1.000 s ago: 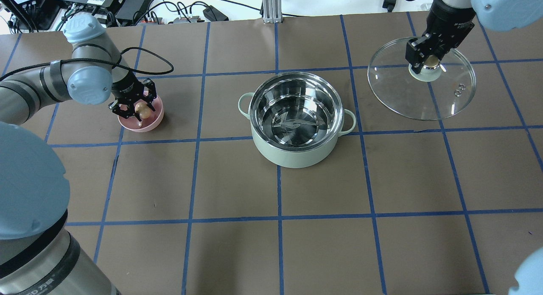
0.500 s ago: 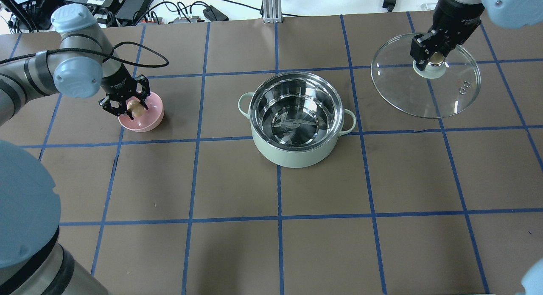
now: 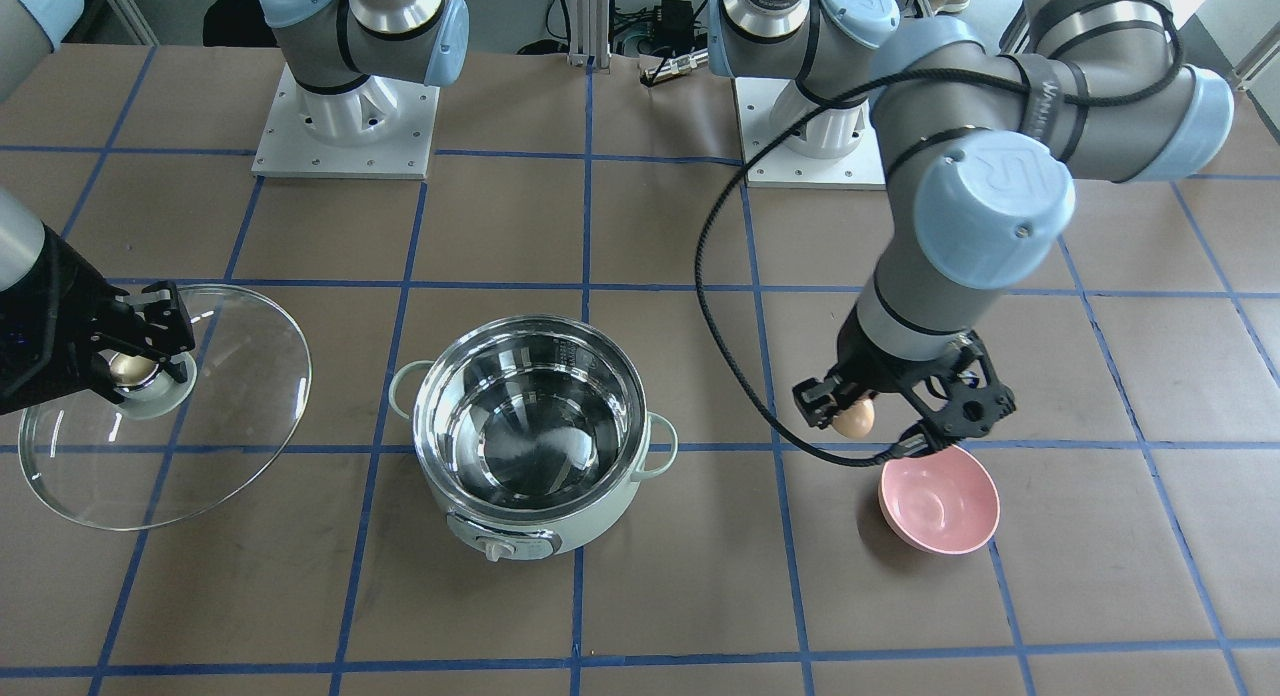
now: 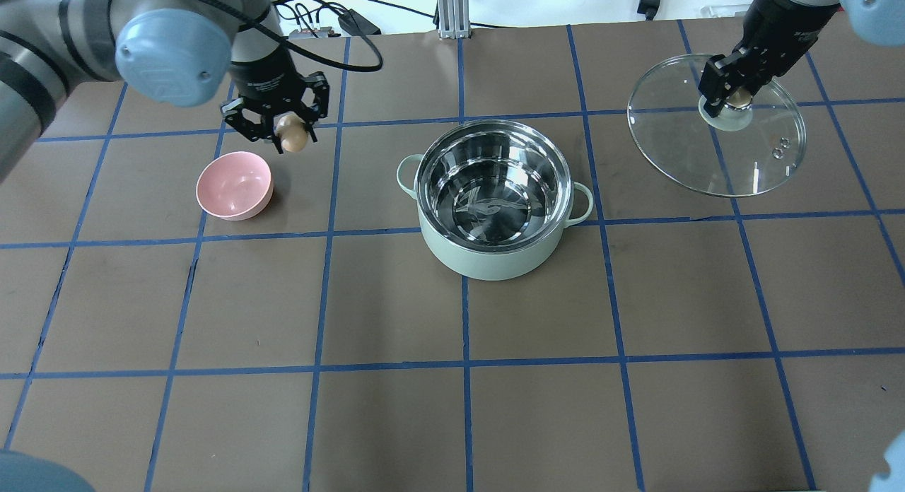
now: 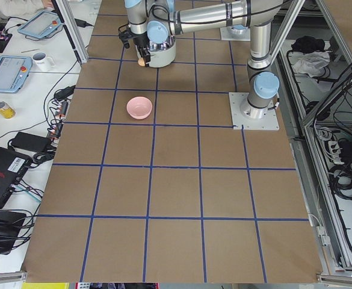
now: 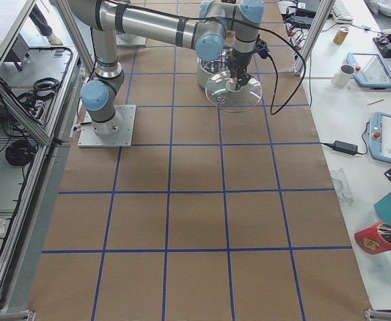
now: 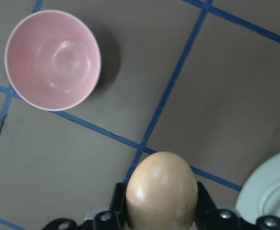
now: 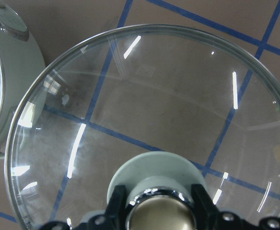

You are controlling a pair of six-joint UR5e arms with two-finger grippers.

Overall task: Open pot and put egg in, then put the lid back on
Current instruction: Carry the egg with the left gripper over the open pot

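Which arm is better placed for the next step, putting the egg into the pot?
Left arm: its jaws hold the egg in the air beside the pink bowl, and the pot is open. The right arm's jaws hold the lid.

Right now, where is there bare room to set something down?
Bare: the rows between the pot and the robot's side; the gap between pot and pink bowl. Crowded: left hand with egg near the bowl, right hand holding the lid.

brown table [image 4: 389,301] gridded with blue tape [image 4: 466,365]; a white bench [image 5: 25,90] alongside carries tablets [image 5: 4,73], a mug [image 5: 41,59] and a can [image 5: 5,109]; an aluminium post [image 4: 448,8] at its far edge
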